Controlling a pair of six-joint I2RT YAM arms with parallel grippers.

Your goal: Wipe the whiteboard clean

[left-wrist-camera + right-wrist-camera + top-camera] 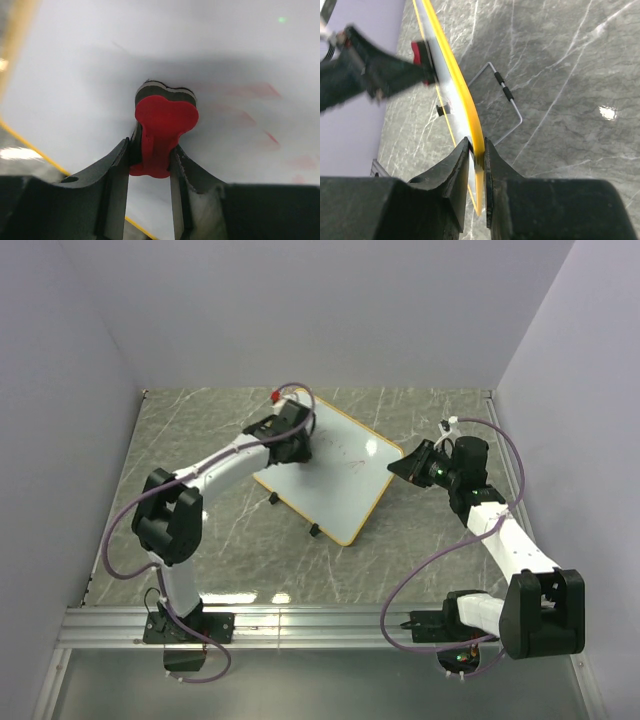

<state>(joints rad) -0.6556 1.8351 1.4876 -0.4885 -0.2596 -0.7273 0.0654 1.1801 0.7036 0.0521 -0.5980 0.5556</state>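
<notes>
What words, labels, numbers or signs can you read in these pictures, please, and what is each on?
None can be read.
The whiteboard bears only faint red marks, too smeared to read as letters.
No label or number shows elsewhere.

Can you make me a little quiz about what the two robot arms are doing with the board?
1. True or false: the left tool grips a red-and-black eraser block.
2. What does the right tool pinch? A) a marker pen B) the large white rectangular whiteboard's yellow-orange rim C) nothing
3. Fill in: faint ___ marks show on the board.
Key: 1 true; 2 B; 3 red.
</notes>
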